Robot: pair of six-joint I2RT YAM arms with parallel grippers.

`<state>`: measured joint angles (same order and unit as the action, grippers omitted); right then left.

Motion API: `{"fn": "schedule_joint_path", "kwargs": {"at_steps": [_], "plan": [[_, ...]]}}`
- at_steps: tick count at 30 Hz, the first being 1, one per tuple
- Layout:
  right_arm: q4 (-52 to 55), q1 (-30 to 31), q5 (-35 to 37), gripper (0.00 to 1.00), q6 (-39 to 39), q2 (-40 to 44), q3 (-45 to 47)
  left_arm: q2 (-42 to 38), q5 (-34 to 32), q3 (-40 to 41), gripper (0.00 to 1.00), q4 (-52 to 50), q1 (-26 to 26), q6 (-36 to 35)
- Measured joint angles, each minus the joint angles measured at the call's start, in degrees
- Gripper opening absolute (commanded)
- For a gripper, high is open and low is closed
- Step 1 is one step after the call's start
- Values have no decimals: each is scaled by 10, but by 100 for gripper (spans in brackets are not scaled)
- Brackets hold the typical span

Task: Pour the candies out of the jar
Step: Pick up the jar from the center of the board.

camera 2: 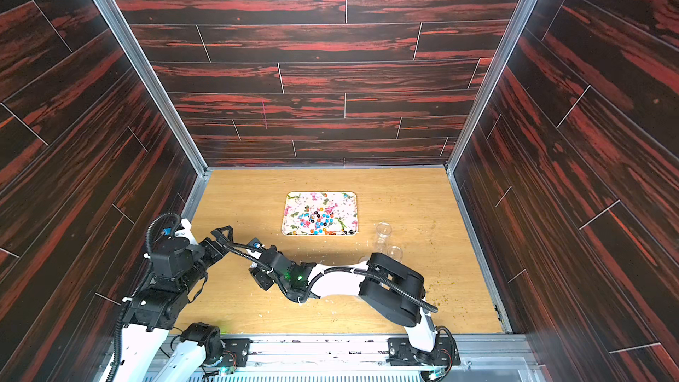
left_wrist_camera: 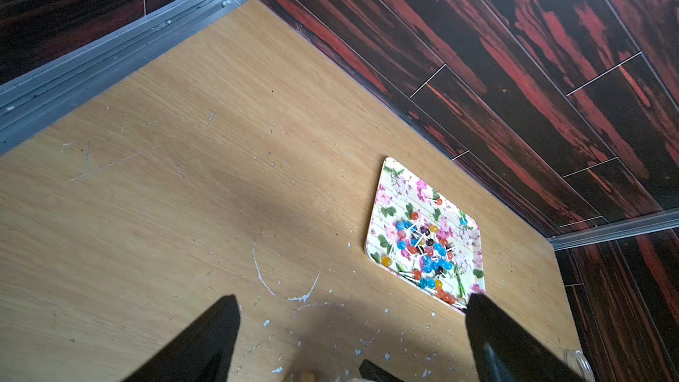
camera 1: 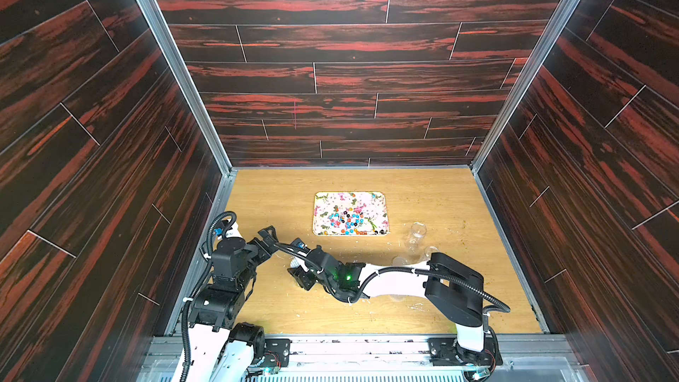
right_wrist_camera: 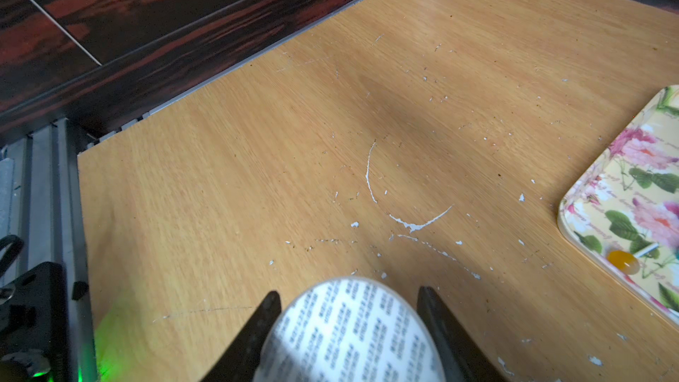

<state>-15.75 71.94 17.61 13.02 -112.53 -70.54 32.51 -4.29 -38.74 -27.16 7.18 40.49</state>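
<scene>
Candies (camera 1: pixel 347 219): heaped on floral tray (camera 1: pixel 374 202), mid counter (camera 1: pixel 275 196).
Clear jar (camera 1: pixel 417 231): just right of tray.
R pincer (right_wrist_camera: pixel 348 292): arm stretched low across counter, clamped on white printed disc (right_wrist_camera: pixel 349 332).
L pincer (left_wrist_camera: pixel 352 297): arm folded at counter's left edge, jaws wide apart.

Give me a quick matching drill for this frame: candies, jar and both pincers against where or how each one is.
Things:
1. candies
2. clear jar
3. left pincer
4. right pincer

States:
A. wide open, holding nothing
B. fingers either side of a round printed disc
C. spread on the floral tray
D. on the table beside the tray

Pairs: 1-C, 2-D, 3-A, 4-B
</scene>
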Motion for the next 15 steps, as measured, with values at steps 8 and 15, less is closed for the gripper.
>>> {"fn": "schedule_joint_path", "kwargs": {"at_steps": [8, 15], "plan": [[9, -3, 9, 43, 0, 10, 8, -7, 5, 21, 100, 17, -1, -4], [45, -17, 8, 43, -1, 91, 57, -8, 36, 33, 100, 43, -1, -15]]}}
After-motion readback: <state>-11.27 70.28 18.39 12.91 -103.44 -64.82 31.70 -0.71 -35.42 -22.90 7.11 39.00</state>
